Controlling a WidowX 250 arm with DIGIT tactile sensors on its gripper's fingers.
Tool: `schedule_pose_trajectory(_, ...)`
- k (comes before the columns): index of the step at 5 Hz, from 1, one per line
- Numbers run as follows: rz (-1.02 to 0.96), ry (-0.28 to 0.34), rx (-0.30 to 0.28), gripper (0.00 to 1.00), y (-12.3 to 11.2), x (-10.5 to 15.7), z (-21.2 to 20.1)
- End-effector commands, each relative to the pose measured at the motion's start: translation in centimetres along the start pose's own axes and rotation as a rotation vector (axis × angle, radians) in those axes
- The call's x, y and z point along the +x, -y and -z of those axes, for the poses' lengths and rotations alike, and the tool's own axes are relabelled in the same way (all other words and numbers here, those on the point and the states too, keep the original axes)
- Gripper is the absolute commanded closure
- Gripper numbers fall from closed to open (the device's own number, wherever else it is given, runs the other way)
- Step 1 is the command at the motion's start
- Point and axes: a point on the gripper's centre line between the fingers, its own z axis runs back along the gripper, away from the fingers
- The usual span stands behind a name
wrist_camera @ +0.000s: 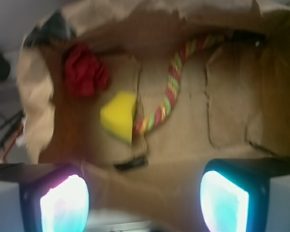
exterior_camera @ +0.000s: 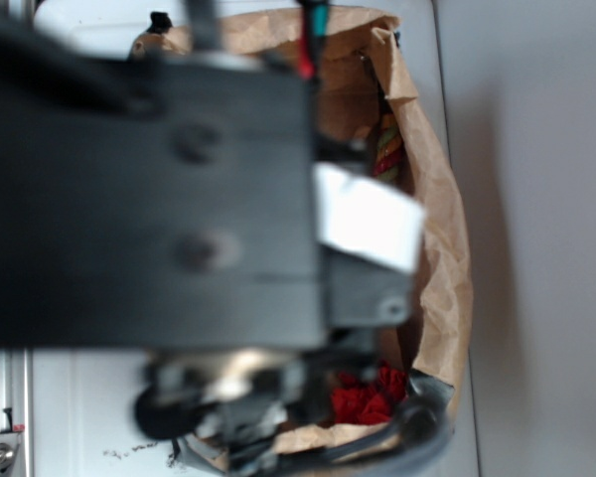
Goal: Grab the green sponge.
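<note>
Yellow sponge (wrist_camera: 119, 116) (green face hidden) lies beyond the released claw (wrist_camera: 144, 200).

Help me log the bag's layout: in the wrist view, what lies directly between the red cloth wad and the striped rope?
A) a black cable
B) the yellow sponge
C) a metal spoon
B: the sponge sits below-right of the cloth wad, against the rope.

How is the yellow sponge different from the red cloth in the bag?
The green sponge shows a smooth yellow face with straight edges; the red cloth is crumpled into a lumpy wad. The sponge lies against the rope, while the cloth sits apart in the corner. Both rest inside the paper bag, untouched by the gripper.
</note>
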Motion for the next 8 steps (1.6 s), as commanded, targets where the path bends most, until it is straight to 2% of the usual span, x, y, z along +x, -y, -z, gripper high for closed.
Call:
schedule_pose_trajectory(1,-0.095,0.009,-0.006,0.00,-2.3,0.0,4.1)
schedule_pose_trajectory(3,-0.043,-0.011,-0.018,0.00,-0.6,0.6,6.5)
schedule_pose_trajectory(4,-0.049,-0.010,-0.032,0.00,-0.7,0.6,6.4)
schedule_pose_trajectory(7,-0.268,-0.006,-0.063,0.00,0.6,-0.1,6.4)
schedule_pose_trajectory(8,-0.273,-0.003,-0.065,0.00,0.5,0.0,6.6)
